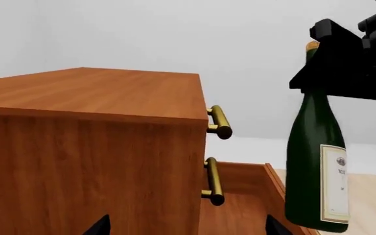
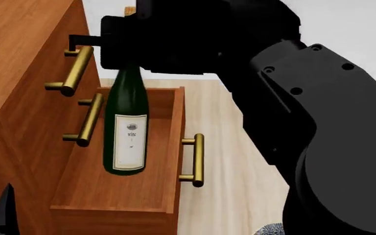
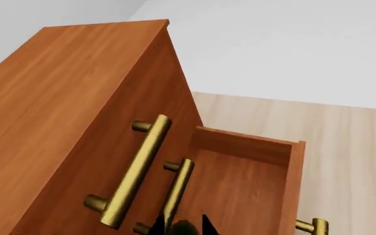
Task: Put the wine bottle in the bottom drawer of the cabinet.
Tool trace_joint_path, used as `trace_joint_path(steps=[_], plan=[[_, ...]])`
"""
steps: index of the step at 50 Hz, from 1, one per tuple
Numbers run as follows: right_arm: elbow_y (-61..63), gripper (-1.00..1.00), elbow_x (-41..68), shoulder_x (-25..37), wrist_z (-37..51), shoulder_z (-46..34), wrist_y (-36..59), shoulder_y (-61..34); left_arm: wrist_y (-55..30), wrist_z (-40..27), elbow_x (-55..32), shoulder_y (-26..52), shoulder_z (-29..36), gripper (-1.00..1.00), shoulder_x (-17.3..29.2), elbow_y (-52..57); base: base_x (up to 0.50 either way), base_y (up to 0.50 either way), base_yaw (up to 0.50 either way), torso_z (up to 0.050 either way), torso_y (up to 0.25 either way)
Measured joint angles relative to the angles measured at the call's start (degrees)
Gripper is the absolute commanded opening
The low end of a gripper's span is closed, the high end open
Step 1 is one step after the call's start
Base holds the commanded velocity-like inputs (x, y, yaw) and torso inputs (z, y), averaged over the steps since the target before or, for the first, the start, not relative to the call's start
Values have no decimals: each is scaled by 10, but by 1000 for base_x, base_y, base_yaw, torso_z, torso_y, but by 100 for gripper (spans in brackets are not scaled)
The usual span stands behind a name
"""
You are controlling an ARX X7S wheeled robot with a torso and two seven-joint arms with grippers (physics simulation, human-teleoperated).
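The wine bottle (image 2: 126, 132) is dark green with a white label and hangs upright over the open bottom drawer (image 2: 173, 147) of the reddish-brown cabinet (image 2: 18, 58). My right gripper (image 2: 126, 54) is shut on the bottle's neck from the side. The right wrist view shows its fingertips (image 3: 156, 226) on either side of the bottle top (image 3: 184, 229), above the drawer (image 3: 240, 186). The left wrist view shows the bottle (image 1: 315, 166) and the right gripper (image 1: 344, 63) beside the cabinet (image 1: 90, 147). My left gripper (image 1: 186, 230) is open and empty, low beside the cabinet's side.
Two upper drawer fronts are closed, with brass handles (image 2: 74, 71) sticking out close to the bottle. The drawer's own handle (image 2: 195, 159) faces the pale wood floor (image 2: 234, 147). A sliver of a blue-white bowl (image 2: 270, 229) shows at the bottom edge.
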State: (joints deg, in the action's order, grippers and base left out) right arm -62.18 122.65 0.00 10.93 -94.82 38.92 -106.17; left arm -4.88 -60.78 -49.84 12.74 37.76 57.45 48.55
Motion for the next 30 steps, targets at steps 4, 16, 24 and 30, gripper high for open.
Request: trace_joint_path(steps=[4, 16, 24, 30], plan=[[3, -100, -6, 0, 1, 0, 3, 2, 1, 1, 2, -1, 0, 100, 0, 0, 0, 0, 0, 0, -138], [10, -100, -15, 0, 1, 2, 8, 6, 4, 4, 4, -3, 0, 100, -1, -3, 0, 0, 0, 0, -138], [14, -100, -20, 0, 0, 2, 11, 7, 6, 5, 4, -6, -1, 100, 0, -4, 0, 0, 0, 0, -138], [17, -100, -24, 0, -1, 3, 14, 6, 7, 3, 2, -7, -2, 100, 2, -4, 0, 0, 0, 0, -139]])
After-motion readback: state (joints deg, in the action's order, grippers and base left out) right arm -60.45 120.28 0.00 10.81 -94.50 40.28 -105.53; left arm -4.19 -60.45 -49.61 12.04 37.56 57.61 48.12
